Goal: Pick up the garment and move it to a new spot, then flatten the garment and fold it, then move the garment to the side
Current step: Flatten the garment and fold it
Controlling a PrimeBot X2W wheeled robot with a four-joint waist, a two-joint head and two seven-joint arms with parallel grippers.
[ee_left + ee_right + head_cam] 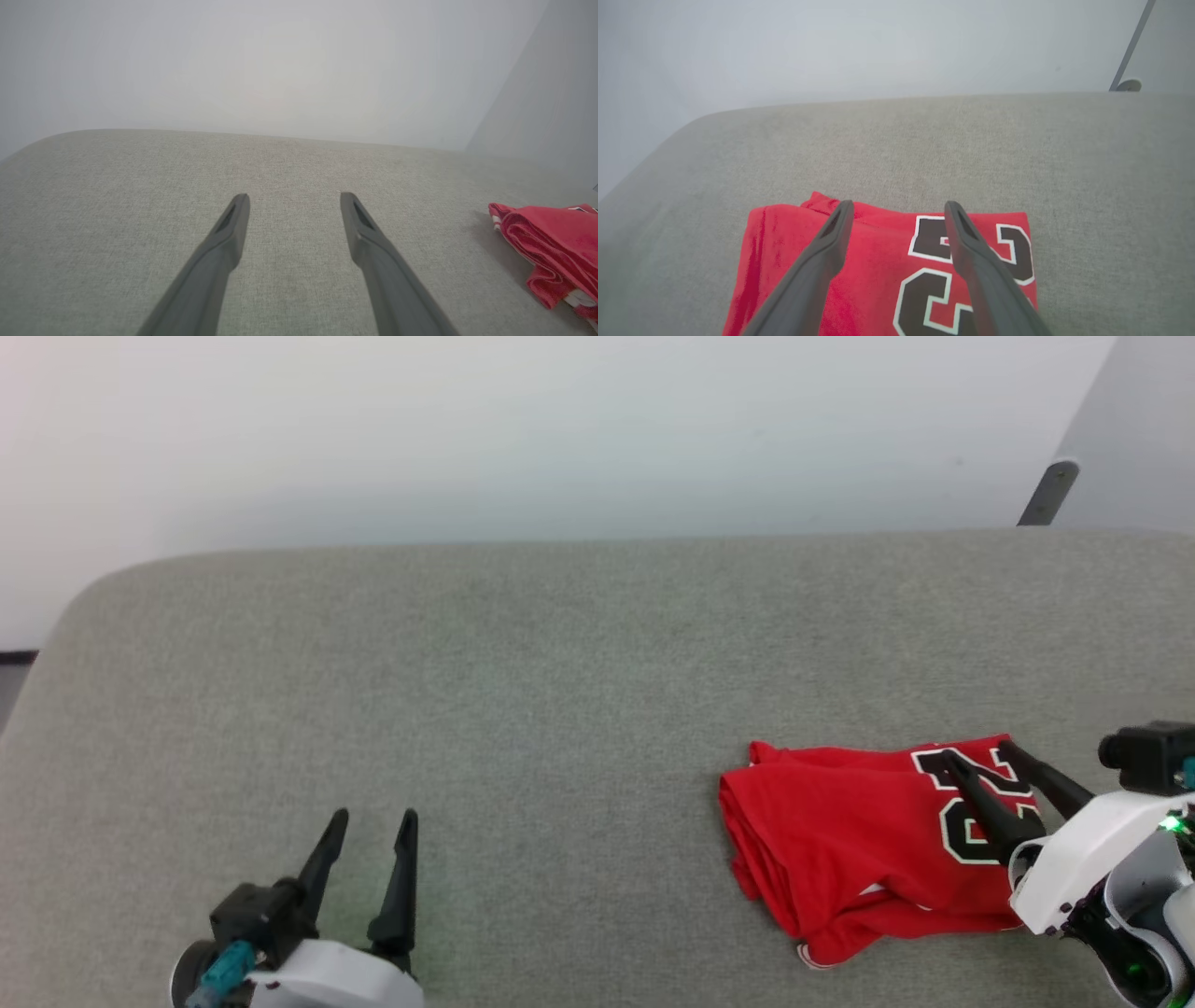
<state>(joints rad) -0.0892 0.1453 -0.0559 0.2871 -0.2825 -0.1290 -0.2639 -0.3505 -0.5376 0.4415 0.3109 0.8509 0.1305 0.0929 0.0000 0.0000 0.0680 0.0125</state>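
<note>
Right hand (pixel 980 752) spread over folded garment (pixel 840 831) | left hand (pixel 374 815) well apart

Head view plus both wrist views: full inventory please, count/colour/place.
garment: 1, red with a black white-outlined number, folded, right side of the padded surface
padded surface: 1, grey fabric, spans the view
wall: 1, white, behind the surface
bar: 1, grey, slanted, upper right
left gripper: 1, dark fingers, open, over bare surface at lower left
right gripper: 1, dark fingers, open, over the garment's number
</note>
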